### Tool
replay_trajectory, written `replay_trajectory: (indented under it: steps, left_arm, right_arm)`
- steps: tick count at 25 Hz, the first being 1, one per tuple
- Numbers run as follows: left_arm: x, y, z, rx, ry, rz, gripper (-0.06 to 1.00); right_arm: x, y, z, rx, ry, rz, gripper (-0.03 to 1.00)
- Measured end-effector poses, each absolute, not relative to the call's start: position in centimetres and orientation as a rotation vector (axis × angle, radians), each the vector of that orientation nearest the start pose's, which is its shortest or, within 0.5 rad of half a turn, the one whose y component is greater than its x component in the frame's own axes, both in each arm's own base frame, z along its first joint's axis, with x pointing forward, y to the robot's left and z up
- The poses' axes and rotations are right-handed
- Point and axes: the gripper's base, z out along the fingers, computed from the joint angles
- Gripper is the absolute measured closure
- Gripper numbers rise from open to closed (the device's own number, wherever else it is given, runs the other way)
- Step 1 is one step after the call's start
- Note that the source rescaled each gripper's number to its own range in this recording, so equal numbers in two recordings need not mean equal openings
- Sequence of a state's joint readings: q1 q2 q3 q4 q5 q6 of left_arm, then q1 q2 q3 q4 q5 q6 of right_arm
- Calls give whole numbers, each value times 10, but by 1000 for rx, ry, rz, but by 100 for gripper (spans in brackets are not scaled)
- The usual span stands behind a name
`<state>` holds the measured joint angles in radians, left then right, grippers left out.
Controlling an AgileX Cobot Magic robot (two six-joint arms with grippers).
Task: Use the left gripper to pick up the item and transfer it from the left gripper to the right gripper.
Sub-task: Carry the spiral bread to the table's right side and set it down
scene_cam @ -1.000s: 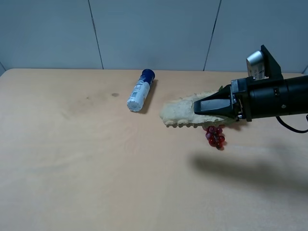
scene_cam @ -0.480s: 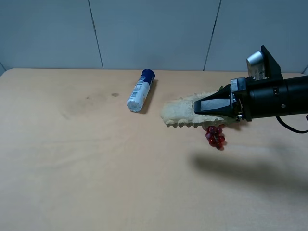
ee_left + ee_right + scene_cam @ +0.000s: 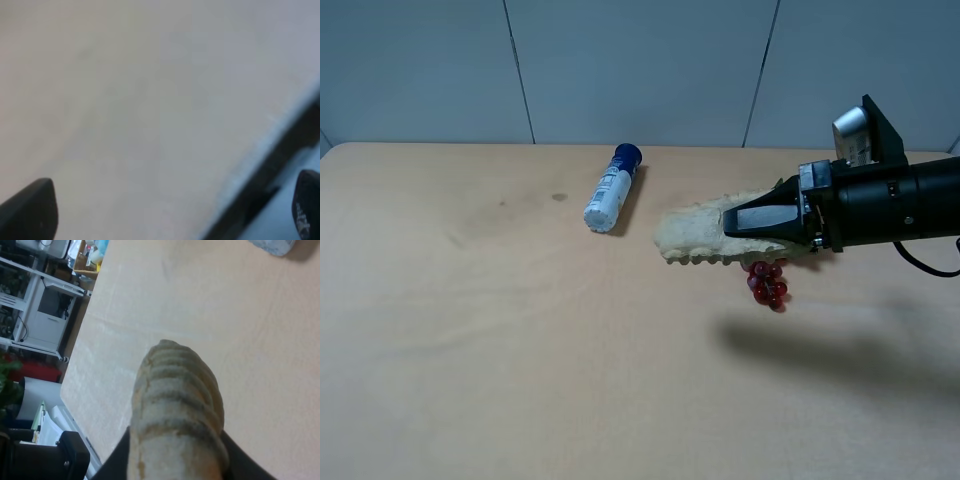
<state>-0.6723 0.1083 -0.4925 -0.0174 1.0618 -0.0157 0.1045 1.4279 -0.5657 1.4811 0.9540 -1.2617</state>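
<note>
The pale beige, ridged bread loaf [image 3: 688, 238] hangs level above the table, held at its right end by my right gripper [image 3: 745, 220], the black arm with a silver box that reaches in from the right. In the right wrist view the loaf [image 3: 175, 400] sticks out between the dark fingers [image 3: 116, 462], which are shut on it. My left gripper [image 3: 167, 212] does not show in the exterior high view. Its wrist view shows only two dark fingertips [image 3: 30, 210] far apart over a blurred pale surface, open and empty.
A white blue-capped bottle [image 3: 611, 190] lies on the table [image 3: 470, 330] left of the loaf, and its end shows in the right wrist view [image 3: 272, 245]. A red-purple grape bunch [image 3: 768, 283] lies under the right gripper. Shelves and furniture stand beyond the table edge [image 3: 45, 305].
</note>
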Motion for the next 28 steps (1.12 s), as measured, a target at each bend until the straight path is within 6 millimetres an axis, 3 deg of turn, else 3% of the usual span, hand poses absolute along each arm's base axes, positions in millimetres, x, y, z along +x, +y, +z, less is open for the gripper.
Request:
replay_trajectory:
  steps: [14, 19, 24, 28]
  left_arm:
    - [8, -2, 275, 10, 2135, -45, 4]
    - [-4, -2, 275, -83, 2049, 10, 4]
    - [-5, -2, 275, -90, 2048, 15, 4]
    - [-5, -2, 275, -90, 2048, 15, 4]
  right_arm:
    - [220, 95, 204, -297, 2340, 1226, 94]
    - [220, 94, 204, -279, 2347, 1230, 94]
    - [220, 96, 206, -239, 2360, 1276, 94]
    - [230, 98, 221, -277, 2350, 1285, 94]
